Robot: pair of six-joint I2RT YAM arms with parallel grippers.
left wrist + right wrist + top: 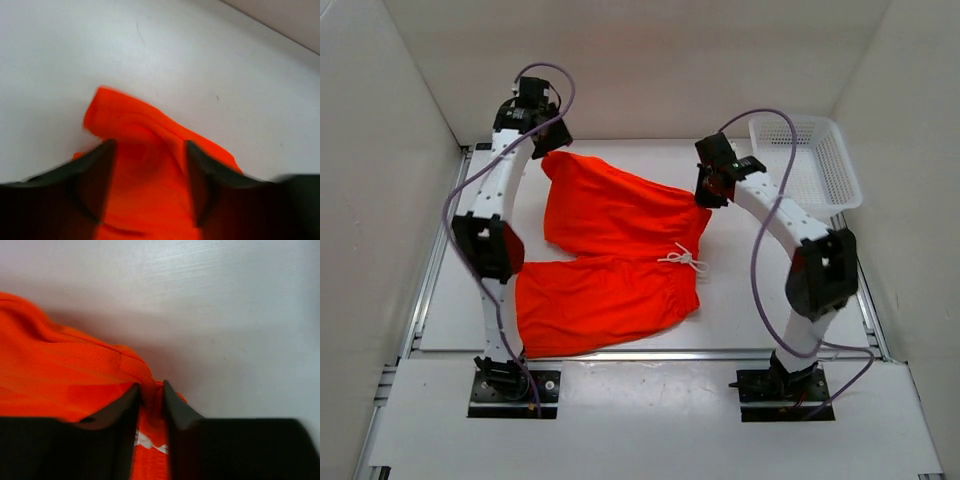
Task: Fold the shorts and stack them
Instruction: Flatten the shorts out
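The right gripper (151, 387) has its two dark fingers nearly together, pinching a thin fold of the shorts (610, 250) at the waistband edge. In its wrist view, orange mesh fabric spreads toward 9 o'clock from the fingertips, and a bit of the white drawstring (147, 442) shows just below them at 6 o'clock.

The left gripper (150, 145) is opening wide over the same orange fabric, which shows through the gap between its fingers. A rumpled corner bulges past the tips toward 11 o'clock. This view is slightly blurred.

From overhead, the shorts lie spread on the white table (740, 290), with one leg toward 11 o'clock and the other toward 7 o'clock. The waistband and the knotted drawstring face 3 o'clock. The left gripper is on the far leg's corner at 11 o'clock, and the right gripper is on the waistband's far end at 2 o'clock. A white mesh basket (820, 165) sits at 2 o'clock, apart from the shorts.
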